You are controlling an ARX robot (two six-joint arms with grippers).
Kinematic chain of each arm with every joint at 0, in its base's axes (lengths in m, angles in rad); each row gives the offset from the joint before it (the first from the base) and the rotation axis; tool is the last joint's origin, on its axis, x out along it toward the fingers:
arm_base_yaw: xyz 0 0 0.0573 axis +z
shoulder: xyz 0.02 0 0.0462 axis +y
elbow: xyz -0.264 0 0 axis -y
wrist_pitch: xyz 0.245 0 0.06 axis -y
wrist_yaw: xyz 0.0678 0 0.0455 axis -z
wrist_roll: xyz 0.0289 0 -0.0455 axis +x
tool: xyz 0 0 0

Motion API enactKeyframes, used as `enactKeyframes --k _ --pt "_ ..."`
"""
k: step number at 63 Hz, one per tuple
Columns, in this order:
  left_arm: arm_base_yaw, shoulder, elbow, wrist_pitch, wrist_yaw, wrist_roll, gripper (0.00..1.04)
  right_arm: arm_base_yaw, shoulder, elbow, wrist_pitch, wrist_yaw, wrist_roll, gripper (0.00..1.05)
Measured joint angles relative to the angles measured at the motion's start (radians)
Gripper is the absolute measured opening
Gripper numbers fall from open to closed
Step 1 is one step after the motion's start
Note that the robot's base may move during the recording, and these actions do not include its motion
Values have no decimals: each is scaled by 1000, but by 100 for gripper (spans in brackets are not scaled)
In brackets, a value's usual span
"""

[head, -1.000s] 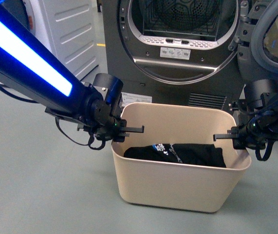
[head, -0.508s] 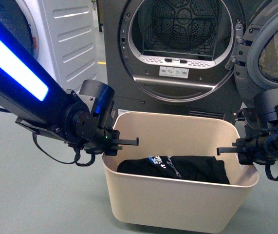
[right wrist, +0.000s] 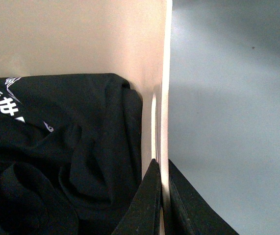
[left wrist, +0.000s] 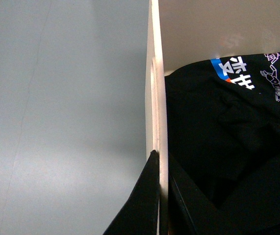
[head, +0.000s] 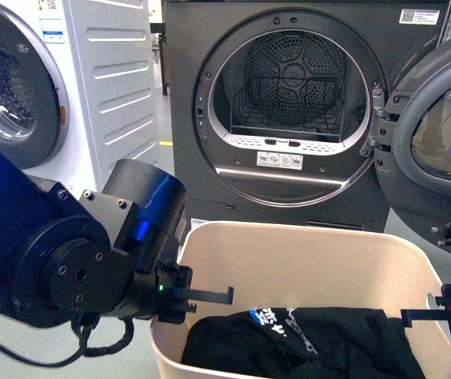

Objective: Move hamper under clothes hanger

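Beige hamper (head: 304,260), held at both ends

Hamper sits before the open grey dryer (head: 288,103), now lower and nearer in the front view than a second ago. Left tool (left wrist: 159,159) and right tool (right wrist: 160,166) stay clamped on opposite rims. Black clothing (head: 312,347) inside.

Soft, even indoor light. The floor (left wrist: 61,117) carries a pale sheen; the hamper (right wrist: 81,39) is evenly lit inside; the black cloth (right wrist: 56,161) sinks into dark, folds faint.

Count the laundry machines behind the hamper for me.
2. A white machine at the left; a dark-grey dryer, door swung open, in the middle behind the hamper. Others may be out of frame.
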Motion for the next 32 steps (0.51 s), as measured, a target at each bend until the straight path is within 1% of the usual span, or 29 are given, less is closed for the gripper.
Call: enactKeyframes --k 13,20,32 --pt "-27 -84 -127 36 -26 -24 4 14 -47 -104 95 12 -22 3" --pt "-27 -90 -176 59 -30 -40 4 22 -13 -160 192 13 -16 3" --pt "-26 -101 -243 97 -29 -57 4 28 32 -219 270 3 6 3"
